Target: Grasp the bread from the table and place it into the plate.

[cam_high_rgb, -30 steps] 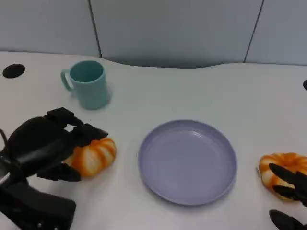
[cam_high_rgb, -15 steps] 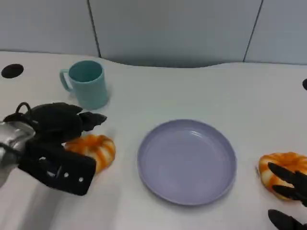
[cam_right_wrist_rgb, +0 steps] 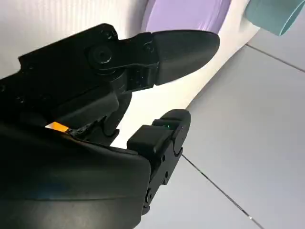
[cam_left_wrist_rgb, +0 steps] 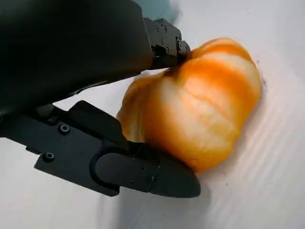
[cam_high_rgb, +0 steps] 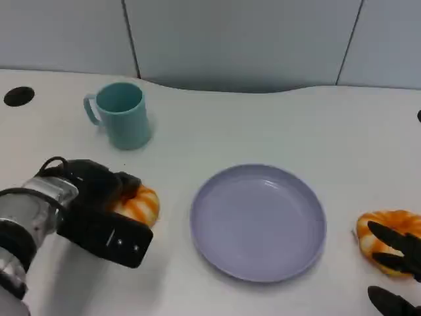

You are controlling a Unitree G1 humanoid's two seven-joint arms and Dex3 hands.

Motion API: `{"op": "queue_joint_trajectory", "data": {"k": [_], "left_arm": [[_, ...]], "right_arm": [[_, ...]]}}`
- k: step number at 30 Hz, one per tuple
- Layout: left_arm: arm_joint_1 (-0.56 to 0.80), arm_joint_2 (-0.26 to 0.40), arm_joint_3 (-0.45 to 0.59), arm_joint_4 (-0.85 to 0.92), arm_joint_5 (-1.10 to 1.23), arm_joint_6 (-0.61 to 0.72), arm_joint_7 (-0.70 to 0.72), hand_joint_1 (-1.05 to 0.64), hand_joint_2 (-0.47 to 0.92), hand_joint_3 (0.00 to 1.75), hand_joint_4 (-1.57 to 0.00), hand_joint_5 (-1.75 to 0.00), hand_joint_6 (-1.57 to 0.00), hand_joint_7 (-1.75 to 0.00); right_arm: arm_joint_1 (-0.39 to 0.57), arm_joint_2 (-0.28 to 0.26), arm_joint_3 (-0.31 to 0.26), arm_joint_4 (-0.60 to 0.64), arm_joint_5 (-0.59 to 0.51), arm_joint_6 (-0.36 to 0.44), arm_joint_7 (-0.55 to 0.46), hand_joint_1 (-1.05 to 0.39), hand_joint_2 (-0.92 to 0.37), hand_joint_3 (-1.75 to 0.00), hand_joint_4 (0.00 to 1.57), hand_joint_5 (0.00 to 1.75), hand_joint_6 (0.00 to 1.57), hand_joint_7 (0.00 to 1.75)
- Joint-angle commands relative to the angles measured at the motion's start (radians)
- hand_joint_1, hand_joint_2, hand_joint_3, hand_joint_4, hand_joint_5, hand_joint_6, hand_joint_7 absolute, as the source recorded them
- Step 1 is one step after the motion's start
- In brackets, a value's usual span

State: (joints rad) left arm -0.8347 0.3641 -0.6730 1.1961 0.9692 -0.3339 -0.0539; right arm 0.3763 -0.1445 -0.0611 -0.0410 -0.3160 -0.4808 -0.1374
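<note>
An orange-and-white striped bread point(cam_high_rgb: 141, 203) lies on the white table left of the lilac plate point(cam_high_rgb: 258, 222). My left hand point(cam_high_rgb: 99, 214) is down over its left side and hides much of it. In the left wrist view the bread point(cam_left_wrist_rgb: 205, 105) sits between black fingers point(cam_left_wrist_rgb: 162, 43) that are spread wide, so the hand point(cam_left_wrist_rgb: 86, 71) does not yet grip it on the table. A second striped bread point(cam_high_rgb: 385, 227) lies right of the plate. My right hand point(cam_high_rgb: 398, 257) rests at its near edge with fingers spread, holding nothing.
A teal cup point(cam_high_rgb: 122, 115) stands at the back left, behind the left hand. A black round hole point(cam_high_rgb: 18, 97) sits in the table at the far left. The right wrist view shows the plate's edge point(cam_right_wrist_rgb: 190, 14) and the cup point(cam_right_wrist_rgb: 276, 14) beyond my right hand point(cam_right_wrist_rgb: 95, 105).
My left hand has turned and come down onto the left bread, and its fingers have opened wider around it. The right hand, the plate and the cup have not moved.
</note>
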Motion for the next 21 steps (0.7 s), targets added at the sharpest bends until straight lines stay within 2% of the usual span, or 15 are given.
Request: {"op": "queue_joint_trajectory", "data": {"k": [1,5,9,11,12,13,14,15,16,17,18,19,20,21], "left_arm": [[0.006,-0.032,-0.047,0.073,0.018,0.041,0.100,-0.82,0.92,0.31,-0.08,-0.06,-0.02,-0.01],[0.023,-0.050,-0.057,0.106,0.010,0.074,0.232,-0.73,0.92,0.23,-0.13,-0.09,-0.08,-0.03],[0.021,-0.063,-0.061,0.132,0.007,0.102,0.342,-0.41,0.92,0.14,-0.33,-0.26,-0.29,-0.09],[0.013,-0.069,-0.074,0.140,0.012,0.116,0.357,-0.36,0.92,0.14,-0.30,-0.56,-0.41,-0.10],[0.006,-0.071,-0.079,0.144,0.013,0.118,0.348,-0.35,0.92,0.13,-0.32,-0.64,-0.46,-0.12],[-0.003,-0.074,-0.074,0.148,0.001,0.115,0.314,-0.34,0.92,0.09,-0.35,-0.76,-0.50,-0.24],[-0.010,-0.076,-0.070,0.150,-0.008,0.111,0.288,-0.34,0.91,0.06,-0.39,-0.94,-0.48,-0.42],[-0.017,-0.078,-0.062,0.152,-0.021,0.107,0.255,-0.34,0.90,0.03,-0.41,-1.07,-0.40,-0.60],[-0.027,-0.077,-0.047,0.153,-0.043,0.092,0.206,-0.34,0.90,0.02,-0.42,-1.13,-0.37,-0.55],[-0.033,-0.074,-0.038,0.152,-0.059,0.079,0.176,-0.31,0.85,0.01,-0.50,-1.22,-0.35,-0.44],[-0.039,-0.073,-0.032,0.151,-0.071,0.071,0.147,-0.30,0.82,0.00,-0.58,-1.30,-0.46,-0.39],[-0.043,-0.070,-0.028,0.150,-0.082,0.060,0.130,-0.31,0.81,0.00,-0.62,-1.37,-0.50,-0.53],[-0.045,-0.066,-0.027,0.147,-0.088,0.051,0.125,-0.32,0.80,0.00,-0.62,-1.49,-0.47,-0.99],[-0.047,-0.064,-0.026,0.146,-0.093,0.044,0.122,-0.34,0.80,0.01,-0.64,-1.56,-0.50,-1.23]], "right_arm": [[0.004,-0.008,-0.017,-0.004,-0.001,-0.010,-0.020,-0.35,-0.92,-0.32,0.82,0.18,0.66,0.00],[0.004,-0.014,-0.021,-0.002,-0.010,-0.020,-0.031,-0.35,-0.92,-0.32,0.79,0.16,0.64,0.00],[0.002,-0.017,-0.022,0.005,0.002,-0.044,-0.032,-0.33,-0.92,-0.32,0.79,0.15,0.63,0.00],[0.002,-0.016,-0.023,0.004,0.003,-0.046,-0.032,-0.32,-0.92,-0.32,0.79,0.14,0.63,0.00],[0.003,-0.015,-0.023,0.002,0.005,-0.044,-0.031,-0.32,-0.92,-0.32,0.79,0.14,0.63,0.00],[0.004,-0.015,-0.023,0.001,0.005,-0.044,-0.031,-0.33,-0.92,-0.32,0.79,0.14,0.63,0.00],[0.004,-0.015,-0.023,0.000,0.004,-0.045,-0.032,-0.33,-0.92,-0.32,0.80,0.14,0.63,0.00],[0.005,-0.015,-0.024,-0.003,0.003,-0.042,-0.031,-0.33,-0.92,-0.32,0.81,0.15,0.63,0.00],[0.006,-0.014,-0.024,-0.006,0.003,-0.041,-0.032,-0.33,-0.92,-0.32,0.81,0.15,0.63,0.00],[0.006,-0.015,-0.025,-0.005,0.003,-0.042,-0.032,-0.33,-0.92,-0.32,0.81,0.14,0.63,0.00],[0.006,-0.015,-0.026,-0.006,0.002,-0.043,-0.033,-0.33,-0.92,-0.32,0.81,0.14,0.63,0.00],[0.007,-0.014,-0.027,-0.007,0.004,-0.042,-0.032,-0.33,-0.92,-0.32,0.80,0.14,0.63,0.00],[0.008,-0.014,-0.027,-0.008,0.008,-0.042,-0.030,-0.33,-0.92,-0.32,0.80,0.13,0.63,0.00],[0.008,-0.014,-0.028,-0.010,0.011,-0.041,-0.027,-0.32,-0.92,-0.32,0.79,0.13,0.63,0.00]]}}
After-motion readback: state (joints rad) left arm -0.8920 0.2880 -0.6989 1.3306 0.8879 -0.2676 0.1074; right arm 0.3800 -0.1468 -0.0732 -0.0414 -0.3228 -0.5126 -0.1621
